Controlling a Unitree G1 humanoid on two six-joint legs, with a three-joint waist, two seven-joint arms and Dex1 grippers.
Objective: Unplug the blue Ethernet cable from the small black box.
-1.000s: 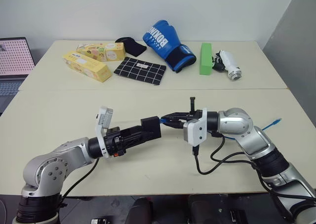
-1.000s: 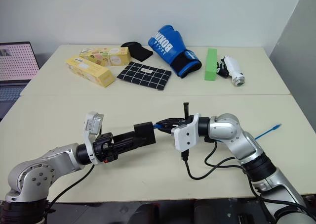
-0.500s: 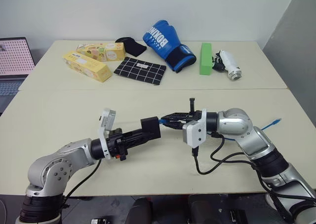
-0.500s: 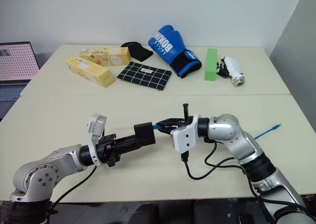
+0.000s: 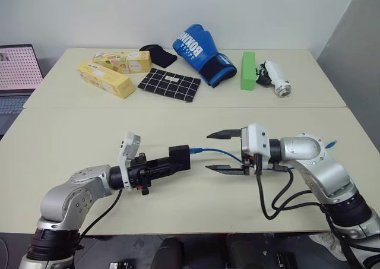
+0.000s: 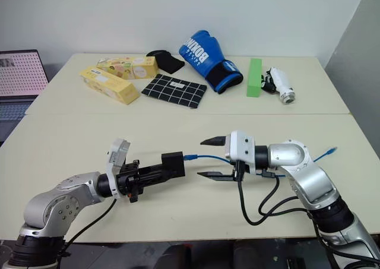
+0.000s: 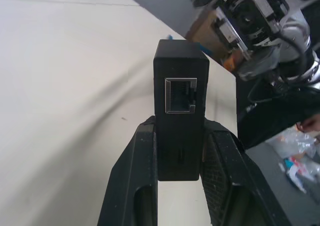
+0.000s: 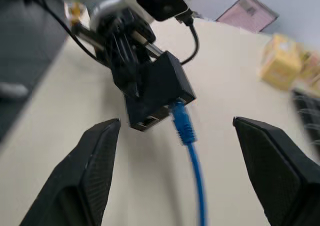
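Though plugged, small black box's (image 7: 180,111) spare port

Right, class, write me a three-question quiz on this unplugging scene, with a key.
1. True or false: the right end effector is shut on the blue Ethernet cable.
2. What holds the small black box? A: the left end effector. B: the right end effector. C: nothing, it lies on the table.
3. On the far table, what lies between the blue boxing glove and the white device?

Key: 1 false, its fingers stand open either side of the cable; 2 A; 3 the green block.
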